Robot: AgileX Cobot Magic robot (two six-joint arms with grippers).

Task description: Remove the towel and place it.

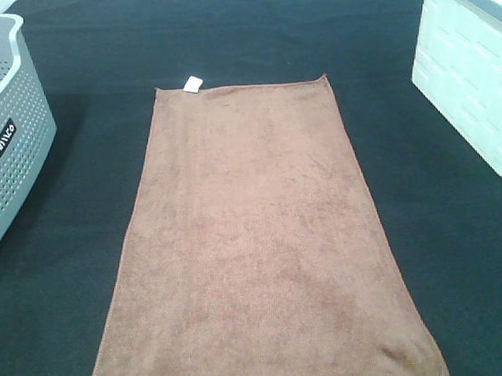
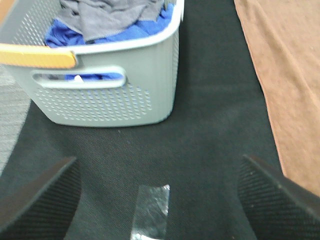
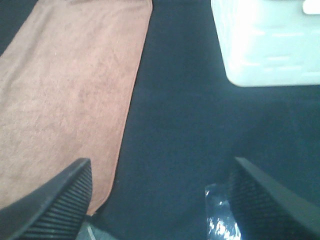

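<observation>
Exterior high view: the towel [image 1: 258, 239] lies flat, centred on the black mat [image 1: 459, 252], between grey basket [image 1: 4, 126] left and white bin [image 1: 474, 72] right. My left gripper [image 2: 160, 200] and right gripper [image 3: 160, 200] are spread, empty, above the mat.

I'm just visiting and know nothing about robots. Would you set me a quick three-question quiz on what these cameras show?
1. True or false: the brown towel lies spread flat on the dark table.
2. Which container holds grey and blue cloth? A) the grey perforated basket B) the white bin C) neither
3. Fill in: the small white tag sits at the towel's ____ edge, as seen from the high camera.

Key:
1. True; neither the left gripper nor the right gripper touches it, and both stand open.
2. A
3. far
</observation>
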